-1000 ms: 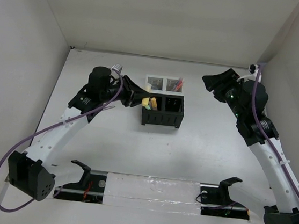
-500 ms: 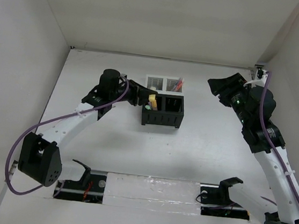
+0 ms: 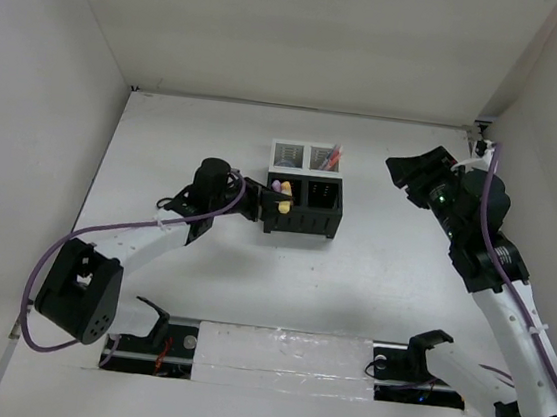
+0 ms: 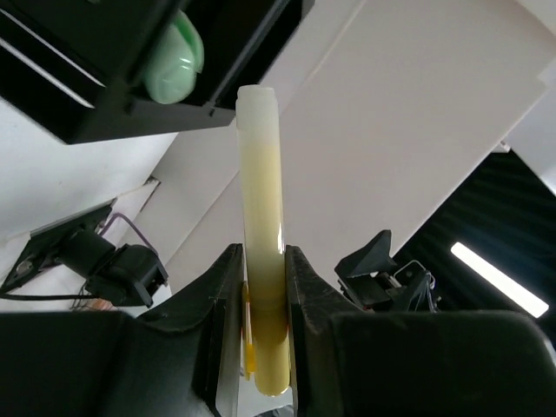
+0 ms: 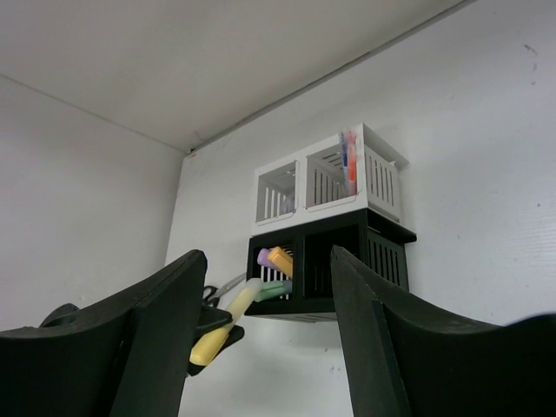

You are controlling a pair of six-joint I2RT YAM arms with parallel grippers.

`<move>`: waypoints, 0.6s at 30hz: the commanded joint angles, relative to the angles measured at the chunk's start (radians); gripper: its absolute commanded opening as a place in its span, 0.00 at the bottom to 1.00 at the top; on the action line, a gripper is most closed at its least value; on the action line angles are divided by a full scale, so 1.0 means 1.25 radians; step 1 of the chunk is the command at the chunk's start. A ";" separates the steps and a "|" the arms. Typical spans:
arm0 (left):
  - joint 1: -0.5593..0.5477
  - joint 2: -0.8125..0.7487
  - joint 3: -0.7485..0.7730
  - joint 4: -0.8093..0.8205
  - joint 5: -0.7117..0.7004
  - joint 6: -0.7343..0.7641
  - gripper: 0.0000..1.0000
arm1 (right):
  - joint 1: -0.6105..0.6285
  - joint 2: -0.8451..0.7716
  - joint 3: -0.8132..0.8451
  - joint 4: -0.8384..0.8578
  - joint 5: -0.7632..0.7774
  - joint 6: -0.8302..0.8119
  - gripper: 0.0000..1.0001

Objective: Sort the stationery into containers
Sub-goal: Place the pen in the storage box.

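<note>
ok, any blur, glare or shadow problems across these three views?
Top external: even light, sharp, soft arm shadows on the table, sheen on the tape strip. Left wrist: yellow marker in the left pincer crisp, its tip fading into the pale background. Right wrist: right pincer dark and soft-edged, bins sharp.

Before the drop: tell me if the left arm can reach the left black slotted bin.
Probably yes. The left fingers, shut on a stubby yellow marker, sit right beside the left black slotted bin, with nothing between them.
</note>
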 commanded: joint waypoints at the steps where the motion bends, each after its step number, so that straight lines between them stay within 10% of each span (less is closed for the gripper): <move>1: -0.028 0.022 0.011 0.111 0.008 -0.016 0.00 | -0.006 -0.026 -0.011 0.018 0.005 0.005 0.65; 18: -0.035 0.065 0.010 0.124 -0.007 -0.043 0.00 | -0.020 -0.048 -0.018 0.003 0.012 0.005 0.65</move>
